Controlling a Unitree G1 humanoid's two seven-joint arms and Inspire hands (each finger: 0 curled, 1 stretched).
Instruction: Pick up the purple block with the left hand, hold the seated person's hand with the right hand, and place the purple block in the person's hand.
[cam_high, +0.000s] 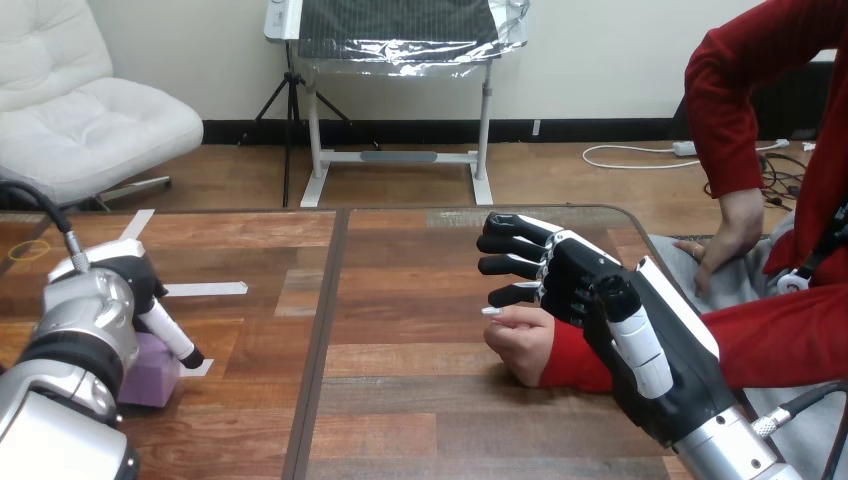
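Left forearm (60, 400) comes in lowest, far left of the table's centre seam (318, 330). The left hand (110, 290) sits right over the purple block (150, 375), which rests on the table (420, 400) well left of the seam, near a strip of white tape (205, 289). Can't tell if that hand has a grip on it. Block looks small, matte, square-edged: prob. light, stiff, not fragile, not slippery. Best taken across two opposite side faces, underside left free for the drop-off. Right of the seam, the person's hand (520, 345) lies on the wood in a loose fist, w/ the right hand (595, 295) just behind and over it, spread fairly straight, holding nothing.
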